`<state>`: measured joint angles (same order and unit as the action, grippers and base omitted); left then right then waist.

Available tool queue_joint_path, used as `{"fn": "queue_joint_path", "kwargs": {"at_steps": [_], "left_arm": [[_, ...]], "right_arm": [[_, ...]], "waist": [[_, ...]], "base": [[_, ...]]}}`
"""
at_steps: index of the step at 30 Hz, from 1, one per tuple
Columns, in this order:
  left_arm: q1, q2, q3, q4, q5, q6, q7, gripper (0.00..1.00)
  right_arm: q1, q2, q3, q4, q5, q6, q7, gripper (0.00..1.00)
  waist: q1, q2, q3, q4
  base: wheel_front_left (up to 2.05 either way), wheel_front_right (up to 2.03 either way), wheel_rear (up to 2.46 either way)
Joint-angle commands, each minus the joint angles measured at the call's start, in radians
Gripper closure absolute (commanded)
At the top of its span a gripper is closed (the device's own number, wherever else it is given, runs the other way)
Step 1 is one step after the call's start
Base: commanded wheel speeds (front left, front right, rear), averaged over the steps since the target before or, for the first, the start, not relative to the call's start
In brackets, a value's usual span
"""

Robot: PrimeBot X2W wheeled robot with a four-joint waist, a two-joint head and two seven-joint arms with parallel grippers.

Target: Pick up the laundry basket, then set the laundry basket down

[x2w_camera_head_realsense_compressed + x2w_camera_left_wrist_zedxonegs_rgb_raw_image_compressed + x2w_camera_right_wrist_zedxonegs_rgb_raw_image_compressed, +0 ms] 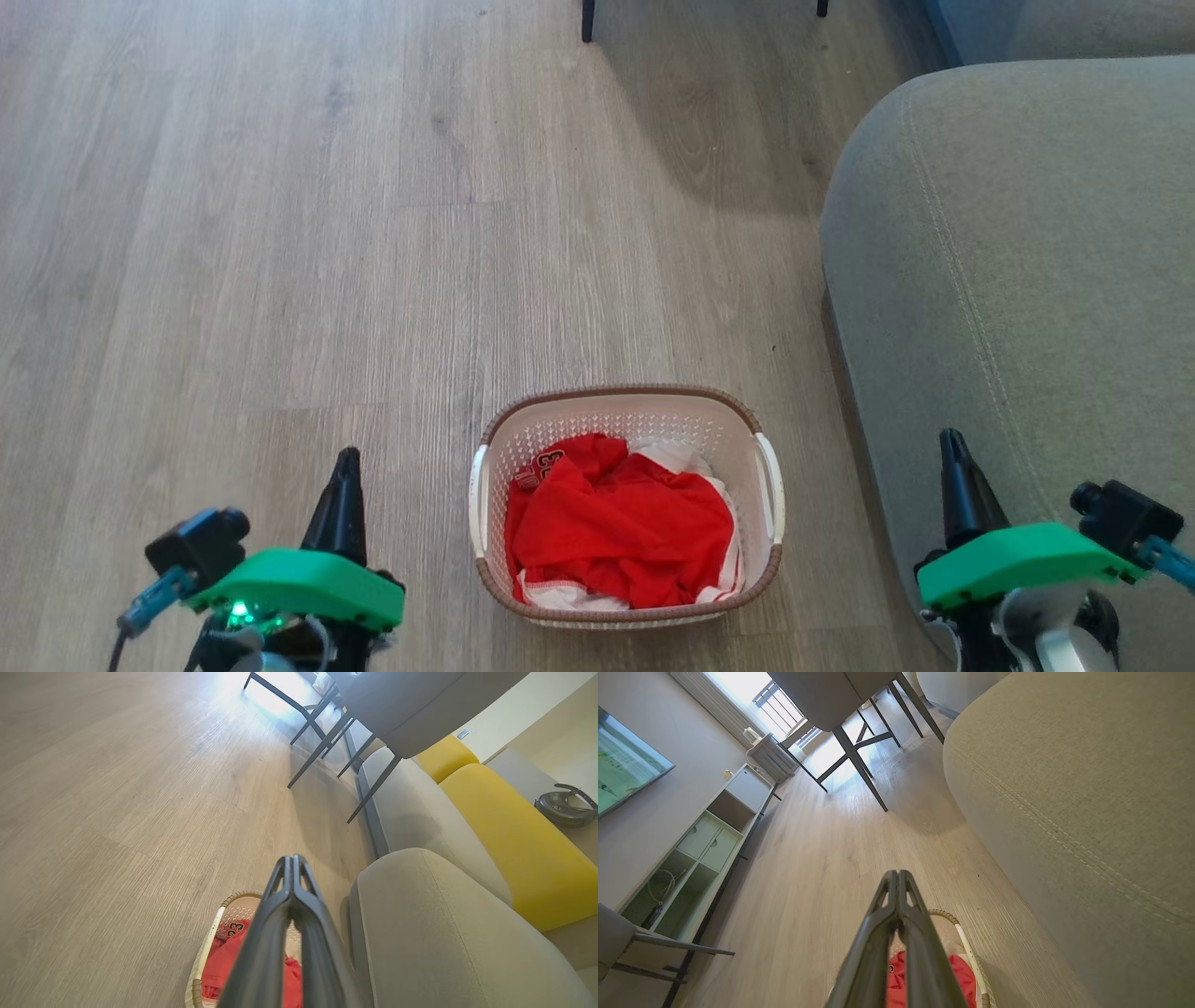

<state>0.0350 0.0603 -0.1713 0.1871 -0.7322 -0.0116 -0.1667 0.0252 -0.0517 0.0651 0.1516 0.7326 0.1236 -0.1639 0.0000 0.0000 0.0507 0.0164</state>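
Two pairs of fingers flank the laundry basket [618, 390], which stands upright on the floor [280, 233] holding red and white clothes [616, 532], close to the edge where the sofa [1027, 280] meets the boards. The left fingers [341, 504] sit off its left side over bare floor. The right fingers [962, 495] sit off its right side, seen against the sofa's arm. Neither pair touches the basket. Both wrist views show each pair pressed together to the tip and holding nothing. As I judge it, this fits either a basket waiting to be lifted or one already set down with the arms drawn clear, and the pictures do not settle which. If a lift is ahead, it would call for parting the fingers and reaching the white side handles, left [479, 499] and right [773, 485]. Room is tight on the right, where only a narrow strip of floor separates that handle from the sofa's side. Leftward and ahead the floor lies wide open, with dark chair legs [588, 23] well beyond.
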Motion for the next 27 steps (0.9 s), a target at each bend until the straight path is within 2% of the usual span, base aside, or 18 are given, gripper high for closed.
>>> {"fn": "queue_joint_path", "kwargs": {"at_steps": [1,27], "left_arm": [[-0.055,0.015,0.028,-0.024,-0.023,-0.008,0.006,1.00],[-0.080,0.020,0.090,0.000,-0.301,-0.042,0.076,1.00]], "right_arm": [[-0.050,-0.019,-0.003,-0.024,0.025,0.002,0.005,1.00],[-0.074,-0.025,-0.041,0.011,0.301,0.004,0.075,1.00]], "waist": [[0.0000,0.0000,-0.001,0.000],[0.0000,0.0000,-0.015,-0.005]], "base": [[0.00,0.00,0.00],[0.00,0.00,0.00]]}}
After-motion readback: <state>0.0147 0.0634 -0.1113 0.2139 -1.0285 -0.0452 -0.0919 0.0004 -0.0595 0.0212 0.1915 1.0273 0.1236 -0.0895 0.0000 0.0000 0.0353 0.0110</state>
